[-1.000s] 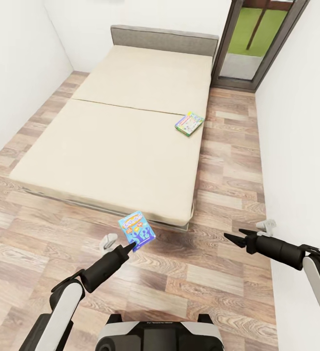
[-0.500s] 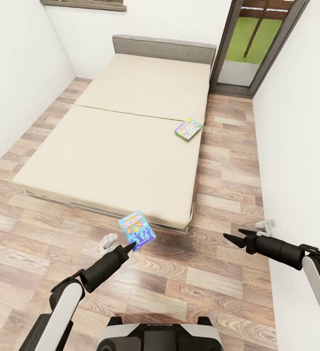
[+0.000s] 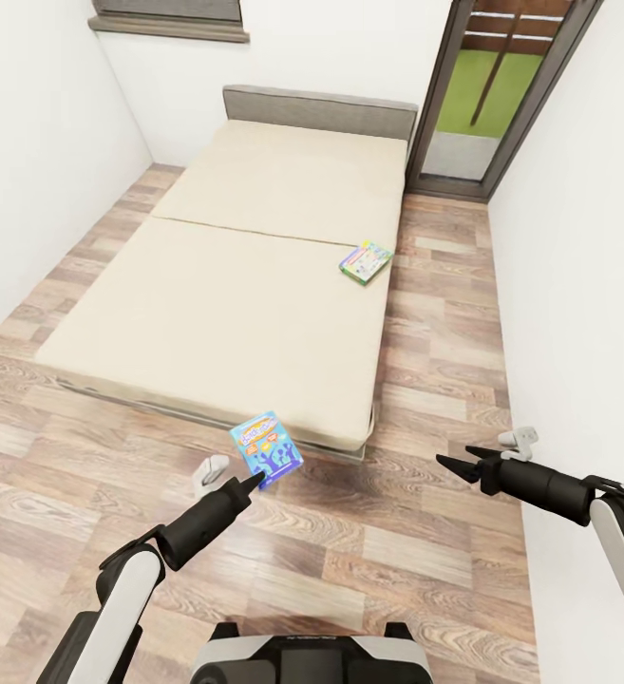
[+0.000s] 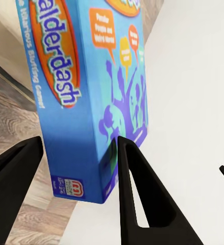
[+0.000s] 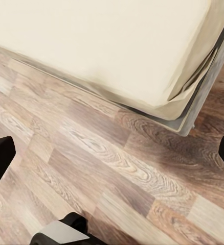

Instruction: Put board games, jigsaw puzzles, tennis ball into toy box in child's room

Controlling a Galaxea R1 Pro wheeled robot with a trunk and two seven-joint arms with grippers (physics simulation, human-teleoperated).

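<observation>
A: What is seen from the head view?

B: The left gripper (image 3: 255, 478) is held over the wood-plank floor (image 3: 368, 541), clamped on a mostly blue board game (image 3: 266, 447) just in front of the near edge of the bed (image 3: 226, 285). A second, rainbow-coloured board game (image 3: 366, 260) is seen lying flat on the beige mattress near its right edge. The right gripper (image 3: 454, 463) is held at the right, its fingers spread and nothing between them.

A: And what is added by the wrist views?

B: From the left wrist the box (image 4: 91, 92) is read as "Balderdash", pinched at its lower edge between the two black fingers (image 4: 137, 199). From the right wrist the near right corner of the mattress (image 5: 178, 97) is shown above its dark frame, with the planks below.

A: The room?

B: White walls are seen on both sides, a grey headboard (image 3: 319, 102) at the far end, and a tall dark-framed window (image 3: 501, 85) at the far right.
</observation>
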